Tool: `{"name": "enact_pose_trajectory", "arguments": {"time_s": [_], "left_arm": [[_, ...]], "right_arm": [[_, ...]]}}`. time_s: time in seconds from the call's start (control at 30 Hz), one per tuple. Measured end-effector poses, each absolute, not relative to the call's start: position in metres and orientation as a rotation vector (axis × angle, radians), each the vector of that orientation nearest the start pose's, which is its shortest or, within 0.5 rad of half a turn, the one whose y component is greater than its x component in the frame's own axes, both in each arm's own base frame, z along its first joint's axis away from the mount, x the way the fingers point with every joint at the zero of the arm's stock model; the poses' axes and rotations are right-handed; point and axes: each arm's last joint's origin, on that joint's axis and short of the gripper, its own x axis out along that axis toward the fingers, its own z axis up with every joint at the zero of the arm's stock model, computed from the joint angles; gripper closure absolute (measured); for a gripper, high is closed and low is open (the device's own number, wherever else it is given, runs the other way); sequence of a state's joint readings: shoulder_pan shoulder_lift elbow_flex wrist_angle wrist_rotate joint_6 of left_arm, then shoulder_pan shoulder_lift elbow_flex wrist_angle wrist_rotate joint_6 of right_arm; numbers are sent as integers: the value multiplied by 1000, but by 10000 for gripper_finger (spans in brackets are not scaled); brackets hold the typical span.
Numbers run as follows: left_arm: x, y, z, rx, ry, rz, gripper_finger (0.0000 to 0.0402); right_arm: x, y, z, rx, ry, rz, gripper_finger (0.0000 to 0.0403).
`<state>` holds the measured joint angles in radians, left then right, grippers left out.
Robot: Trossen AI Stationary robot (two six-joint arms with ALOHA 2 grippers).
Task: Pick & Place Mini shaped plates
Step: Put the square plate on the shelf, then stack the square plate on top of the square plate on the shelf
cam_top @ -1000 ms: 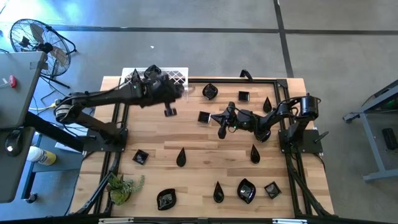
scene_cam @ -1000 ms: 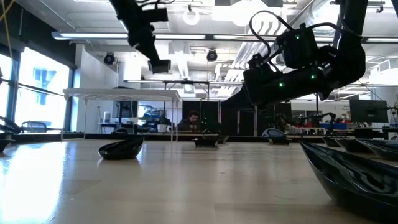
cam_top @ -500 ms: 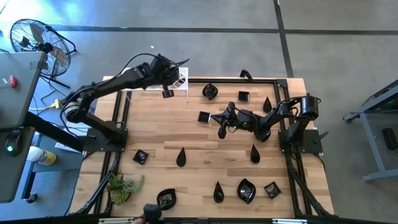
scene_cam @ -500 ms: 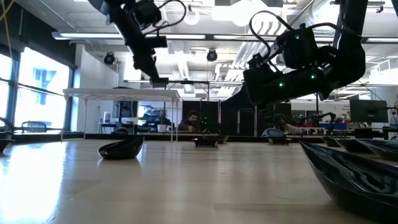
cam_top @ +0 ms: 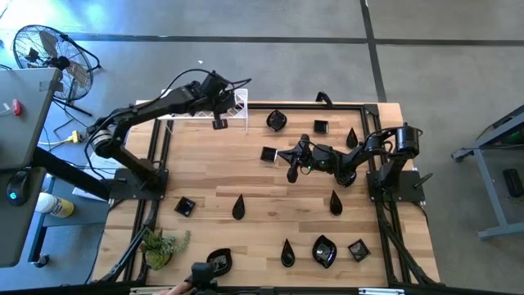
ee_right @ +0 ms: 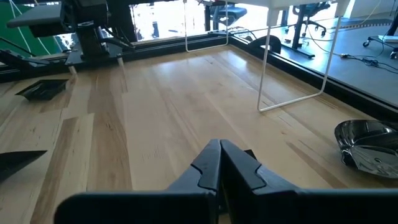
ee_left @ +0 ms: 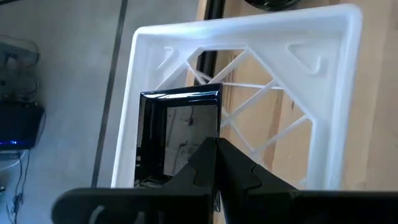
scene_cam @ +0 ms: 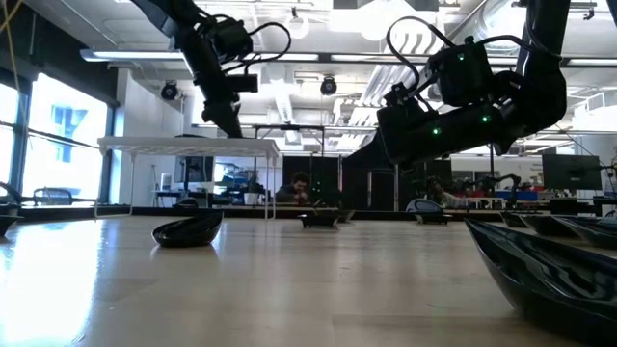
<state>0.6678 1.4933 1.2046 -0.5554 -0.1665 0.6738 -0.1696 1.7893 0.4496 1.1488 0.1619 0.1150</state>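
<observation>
Black and glossy, the square plate [ee_left: 179, 134] was pinched by its near edge in the left gripper [ee_left: 214, 163], whose fingers were shut on it above the white rack [ee_left: 249, 93] at the table's far edge. So thin a grip looked risky: the dish could slip, or catch a lattice bar and tip off outside. The right gripper [ee_right: 219, 163] hung mid-table, fingers closed on nothing, other plates [cam_top: 324, 251] scattered about.

rack [cam_top: 235, 102]: table's far-left corner | plant [cam_top: 161, 245]: near-left | fan [cam_top: 49, 53]: floor
</observation>
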Motion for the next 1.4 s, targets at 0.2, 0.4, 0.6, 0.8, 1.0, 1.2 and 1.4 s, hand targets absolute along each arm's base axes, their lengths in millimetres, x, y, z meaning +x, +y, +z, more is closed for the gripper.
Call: {"name": "enact_pose_trajectory", "arguments": {"time_s": [0.2,0.4,0.6,0.8,1.0,1.2,1.4], "left_arm": [[243,198,281,399,1086,439,401],[242,198,281,407,1112,458,397],[241,199,281,425,1140,506,347],[244,196,281,432,1139,494,298],[250,185,282,470,1147,491,287],[250,181,285,496,1155,501,287],[242,175,297,498,1134,514,287]], "right_arm": [[281,-53,118,114,173,-341,399],[281,-53,118,113,174,-341,399],[281,-53,118,113,174,-341,400],[281,-53,118,114,174,-341,398],[281,-53,118,113,177,-341,401],[281,-53,117,113,180,-341,397],[281,-53,117,112,181,-341,401]]}}
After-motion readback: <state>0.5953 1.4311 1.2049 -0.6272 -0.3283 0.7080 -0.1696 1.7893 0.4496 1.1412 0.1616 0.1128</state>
